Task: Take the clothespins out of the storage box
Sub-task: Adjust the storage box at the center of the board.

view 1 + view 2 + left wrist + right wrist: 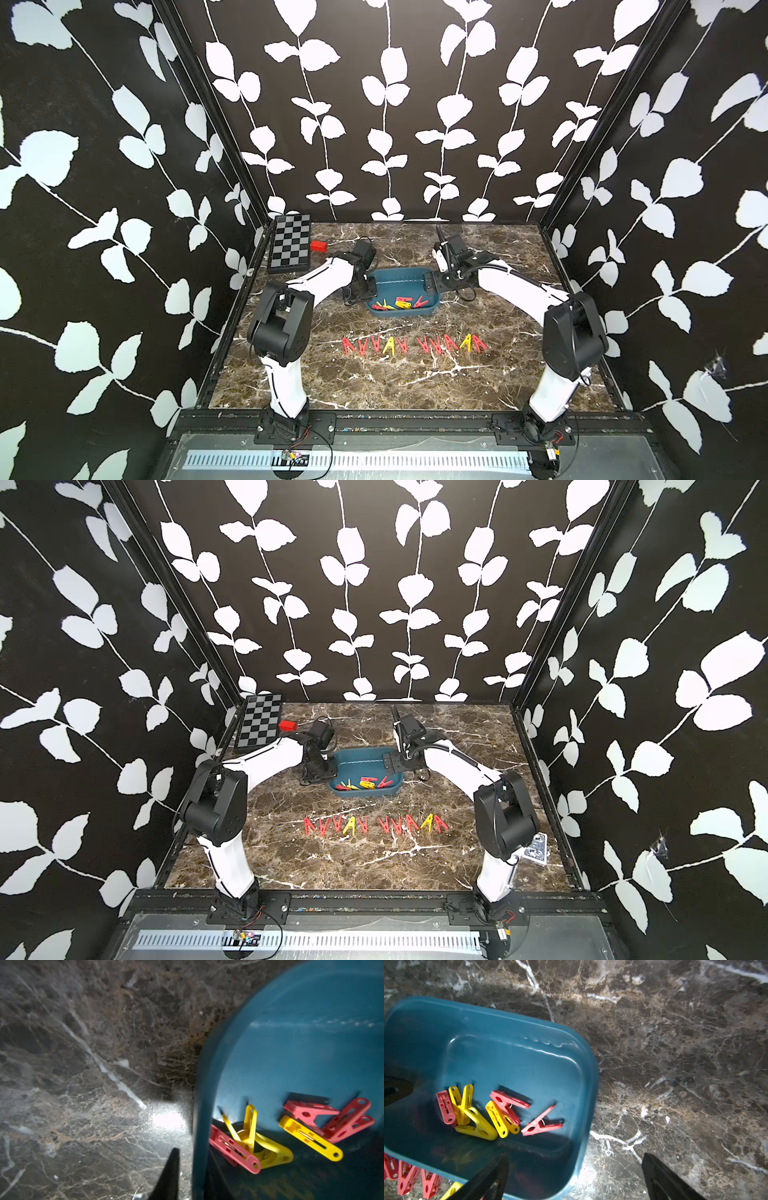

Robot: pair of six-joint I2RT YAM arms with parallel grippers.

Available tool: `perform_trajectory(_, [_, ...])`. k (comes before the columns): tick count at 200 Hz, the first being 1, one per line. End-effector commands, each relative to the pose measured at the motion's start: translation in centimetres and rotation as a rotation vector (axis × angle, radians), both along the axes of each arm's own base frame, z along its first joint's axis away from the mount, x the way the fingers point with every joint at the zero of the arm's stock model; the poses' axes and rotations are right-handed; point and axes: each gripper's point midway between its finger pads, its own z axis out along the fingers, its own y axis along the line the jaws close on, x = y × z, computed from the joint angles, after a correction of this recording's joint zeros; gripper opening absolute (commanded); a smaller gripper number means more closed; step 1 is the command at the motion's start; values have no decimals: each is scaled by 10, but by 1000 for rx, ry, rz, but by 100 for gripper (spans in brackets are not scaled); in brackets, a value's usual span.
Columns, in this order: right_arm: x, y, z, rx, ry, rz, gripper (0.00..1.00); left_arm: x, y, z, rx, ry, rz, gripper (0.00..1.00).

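storage box (399, 282): teal | clothespins (402, 304): red, yellow | table (415, 386): brown marble | checkerboard (290, 245): black-grey

The storage box (399, 284) is bare in its far half; clothespins (401, 304) crowd its near wall. Left tool (364, 291) and right tool (430, 282) block its ends.

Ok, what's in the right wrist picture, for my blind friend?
A blue storage box holds a small heap of red and yellow clothespins. The robot's open right hand straddles the box's rim, above a marble table.
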Motion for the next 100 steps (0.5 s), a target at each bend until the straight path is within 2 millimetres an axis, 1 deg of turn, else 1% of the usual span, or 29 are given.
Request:
perform_trajectory(1, [1,-3,20,47,-56,-34,99,-11,3,-3,9,54,15,5])
perform_trajectory(7, [0,-4,22,54,-60,-39,99,-14,3,-4,9,66,19,0])
perform_trajectory(16, [-1,-3,28,71,-75,-44,99,-17,3,-4,8,80,25,0])
perform_trajectory(17, [-4,-5,23,64,-65,-45,99,-17,3,-4,9,82,25,0])
perform_trajectory(20, [-7,-7,19,60,-56,-47,99,-18,3,-4,8,88,26,0])
perform_trajectory(41, [-13,-11,24,77,-72,-60,99,-26,5,3,3,127,45,0])
perform_trajectory(51, [-15,-13,19,73,-66,-67,99,-31,4,9,-11,154,55,0])
perform_trajectory(53, [-16,-13,28,85,-86,-68,99,-33,4,10,-13,162,57,0])
perform_trajectory(56, [-17,-14,31,92,-95,-69,99,-34,4,12,-16,172,62,0])
perform_trajectory(78, [-21,-19,38,105,-122,-86,99,-47,2,23,-90,265,108,0])
perform_trajectory(100, [-24,-23,45,115,-149,-98,99,-53,-3,35,-189,327,159,0])
